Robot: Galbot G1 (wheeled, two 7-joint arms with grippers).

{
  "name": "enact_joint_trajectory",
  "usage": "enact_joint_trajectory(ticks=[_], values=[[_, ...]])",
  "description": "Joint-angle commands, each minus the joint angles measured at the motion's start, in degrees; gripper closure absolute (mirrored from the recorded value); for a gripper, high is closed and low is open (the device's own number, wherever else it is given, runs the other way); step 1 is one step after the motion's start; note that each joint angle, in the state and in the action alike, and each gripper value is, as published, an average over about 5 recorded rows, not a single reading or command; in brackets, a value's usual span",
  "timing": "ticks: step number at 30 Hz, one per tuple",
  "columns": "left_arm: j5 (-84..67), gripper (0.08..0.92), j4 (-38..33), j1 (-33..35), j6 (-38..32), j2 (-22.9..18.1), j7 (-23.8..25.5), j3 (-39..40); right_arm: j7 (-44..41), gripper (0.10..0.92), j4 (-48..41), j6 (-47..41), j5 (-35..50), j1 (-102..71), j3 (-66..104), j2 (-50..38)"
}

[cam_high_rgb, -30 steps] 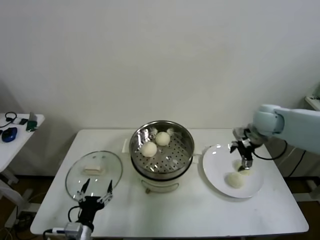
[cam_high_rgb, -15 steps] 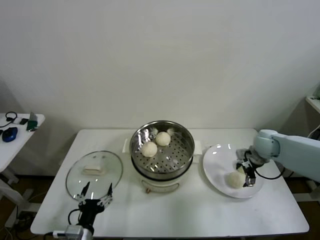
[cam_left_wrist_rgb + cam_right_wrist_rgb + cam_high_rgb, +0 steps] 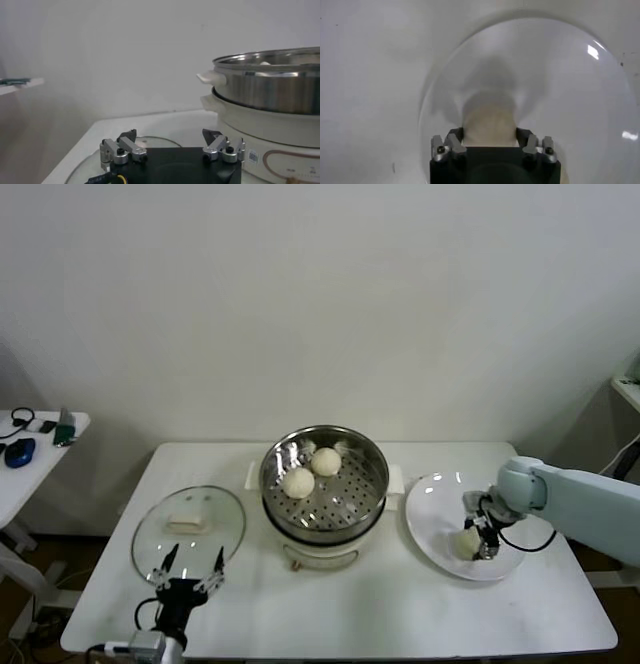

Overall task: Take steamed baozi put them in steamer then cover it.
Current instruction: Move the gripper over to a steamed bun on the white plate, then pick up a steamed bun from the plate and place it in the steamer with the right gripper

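I am in the pick step for the third bun: my right gripper (image 3: 473, 540) is down on the flat white round plate (image 3: 430, 534), its fingers (image 3: 455, 142) closing against both sides of a small cream-white dough bun (image 3: 489, 125). Two such buns (image 3: 298, 481) sit in the shiny stainless-steel steamer pot (image 3: 323, 482). The next move, as I judge it, calls for a lift and carry to the perforated tray. My left gripper (image 3: 188, 576) waits, fingers spread, near the clear glass lid (image 3: 188, 524) on the bench (image 3: 400, 604).
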Motion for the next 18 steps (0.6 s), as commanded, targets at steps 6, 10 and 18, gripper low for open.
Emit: enact_joint_trajectory(ticks=[6,10,18], values=[[0.21,0.177,-0.55,0.07,0.16,-0.14,0.02,0.34,-5.31,0.397,2.31,9.32,6.89,32.58,-17.46,5.42],[0.40,0.177,-0.77,0.00,0.28,-0.11,0.06,0.42,-7.26,0.397,3.79,17.84,9.12,44.64,-19.20,11.72],[0.50,0.177,-0.71,-0.43,0.56,-0.07,0.15,0.40,-5.85,0.396,13.10,29.35,8.77,50.41,-12.79,23.22]])
